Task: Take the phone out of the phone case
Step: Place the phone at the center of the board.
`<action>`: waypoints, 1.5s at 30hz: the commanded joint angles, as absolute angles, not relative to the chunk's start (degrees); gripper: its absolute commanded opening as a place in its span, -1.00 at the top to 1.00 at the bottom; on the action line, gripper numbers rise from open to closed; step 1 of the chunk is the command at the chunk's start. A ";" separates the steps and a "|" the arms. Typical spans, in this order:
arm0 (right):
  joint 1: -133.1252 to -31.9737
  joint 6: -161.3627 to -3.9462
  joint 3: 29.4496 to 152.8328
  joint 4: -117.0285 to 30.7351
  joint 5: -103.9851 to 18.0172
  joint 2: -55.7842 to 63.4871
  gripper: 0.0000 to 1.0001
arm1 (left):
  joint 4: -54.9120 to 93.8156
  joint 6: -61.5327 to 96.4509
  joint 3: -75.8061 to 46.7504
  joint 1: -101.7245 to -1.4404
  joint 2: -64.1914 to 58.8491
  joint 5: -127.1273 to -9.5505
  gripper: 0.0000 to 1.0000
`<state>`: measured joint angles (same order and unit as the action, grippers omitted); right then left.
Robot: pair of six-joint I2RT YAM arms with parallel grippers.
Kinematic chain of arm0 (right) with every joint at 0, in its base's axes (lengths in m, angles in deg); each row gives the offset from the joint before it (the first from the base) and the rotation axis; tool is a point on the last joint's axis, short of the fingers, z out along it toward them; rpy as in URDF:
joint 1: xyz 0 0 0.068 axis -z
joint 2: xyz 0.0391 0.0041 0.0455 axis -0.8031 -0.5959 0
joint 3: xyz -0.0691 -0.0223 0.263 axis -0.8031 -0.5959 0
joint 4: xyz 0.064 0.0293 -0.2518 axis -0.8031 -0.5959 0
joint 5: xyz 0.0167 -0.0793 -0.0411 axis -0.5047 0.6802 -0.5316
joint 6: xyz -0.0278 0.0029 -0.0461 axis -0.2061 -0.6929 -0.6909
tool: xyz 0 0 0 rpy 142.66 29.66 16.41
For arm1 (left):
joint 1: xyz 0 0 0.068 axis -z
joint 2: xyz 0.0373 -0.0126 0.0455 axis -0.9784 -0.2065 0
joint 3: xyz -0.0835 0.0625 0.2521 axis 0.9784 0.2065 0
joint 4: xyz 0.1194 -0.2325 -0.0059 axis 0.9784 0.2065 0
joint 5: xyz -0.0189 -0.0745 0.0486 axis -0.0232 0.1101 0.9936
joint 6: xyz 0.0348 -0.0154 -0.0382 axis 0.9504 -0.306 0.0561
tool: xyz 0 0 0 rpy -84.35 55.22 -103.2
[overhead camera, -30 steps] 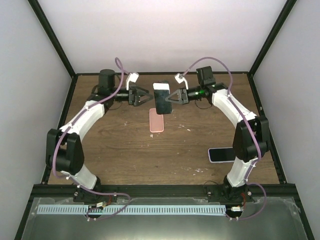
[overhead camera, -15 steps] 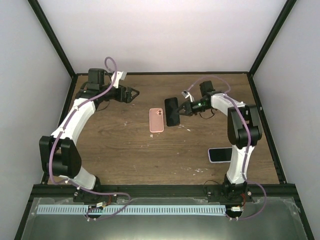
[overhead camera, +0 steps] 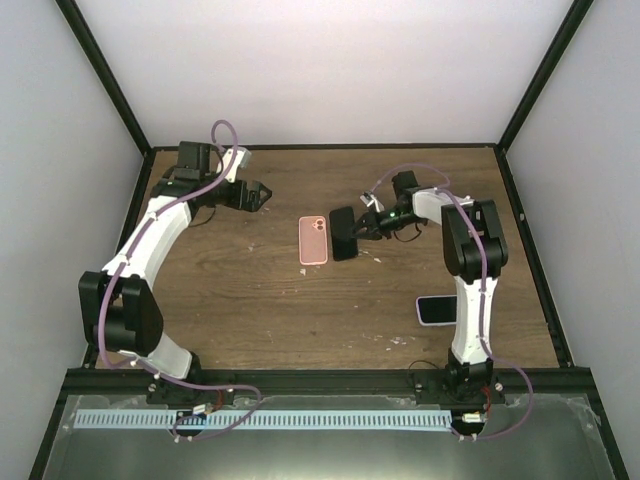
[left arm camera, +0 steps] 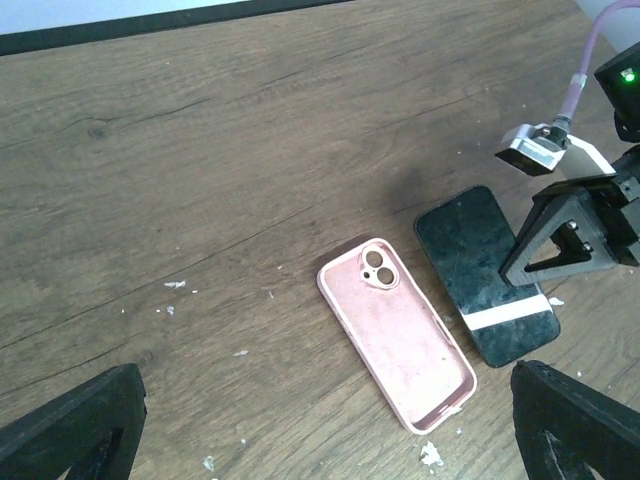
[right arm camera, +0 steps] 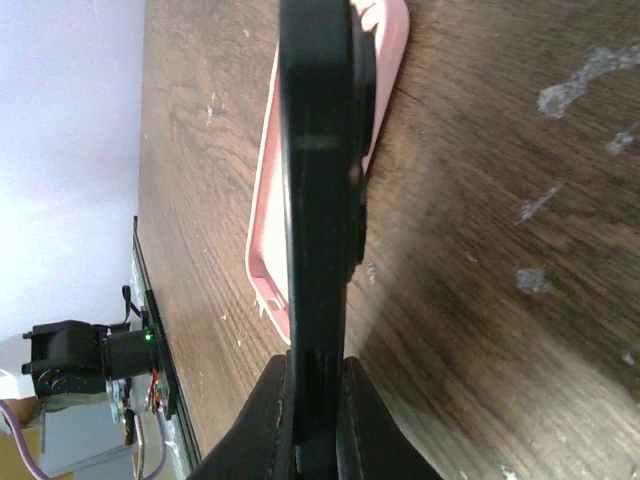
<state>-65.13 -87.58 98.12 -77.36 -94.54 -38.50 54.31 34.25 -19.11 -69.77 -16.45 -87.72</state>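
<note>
On flecked dark wood tabletop [overhead camera: 250,300], pink case [overhead camera: 314,240], black phone [overhead camera: 343,233], pale walls [overhead camera: 320,70]

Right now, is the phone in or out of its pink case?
Out. The pink case lies empty; the black phone is beside it, held by the right gripper.

I am viewing two arms, the left arm [overhead camera: 160,225] and the right arm [overhead camera: 463,325], each wearing smooth white shells between chunky black joints. A lilac cable [overhead camera: 222,135] is trailing along each one. The right gripper [overhead camera: 358,229] is showing black, hollow triangular fingers [left arm camera: 560,245], a white connector block [left arm camera: 540,150] and a glowing green light [left arm camera: 628,75].
</note>
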 commanded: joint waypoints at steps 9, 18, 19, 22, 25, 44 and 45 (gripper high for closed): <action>-65.09 -81.27 103.94 -76.77 -99.33 -44.26 0.99 | 56.16 33.49 -21.16 -70.04 -20.37 -88.21 -0.99; -66.41 -79.07 103.26 -75.43 -99.81 -45.38 0.98 | 57.38 33.52 -22.77 -70.00 -22.51 -89.08 -0.99; -66.50 -78.72 103.45 -75.38 -99.46 -45.48 0.97 | 57.48 33.60 -22.70 -70.00 -22.54 -89.14 -1.00; -66.88 -78.49 103.11 -75.68 -97.33 -45.14 0.82 | 57.60 33.87 -22.40 -70.09 -22.40 -89.12 -0.99; -67.54 -79.39 103.08 -76.51 -94.45 -44.32 0.56 | 57.51 33.93 -22.02 -70.12 -22.36 -89.26 -1.00; -72.83 -88.77 100.57 -81.18 -74.36 -36.44 -0.12 | 56.78 33.44 -20.84 -70.08 -22.78 -89.17 -0.99; -72.86 -89.65 100.28 -81.32 -73.90 -36.30 -0.18 | 56.80 33.43 -20.99 -70.13 -22.86 -88.97 -0.99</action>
<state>-72.36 -85.41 101.42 -78.84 -78.72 -38.72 57.19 33.71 -20.99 -69.81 -22.05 -88.85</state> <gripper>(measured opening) 0.546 0.997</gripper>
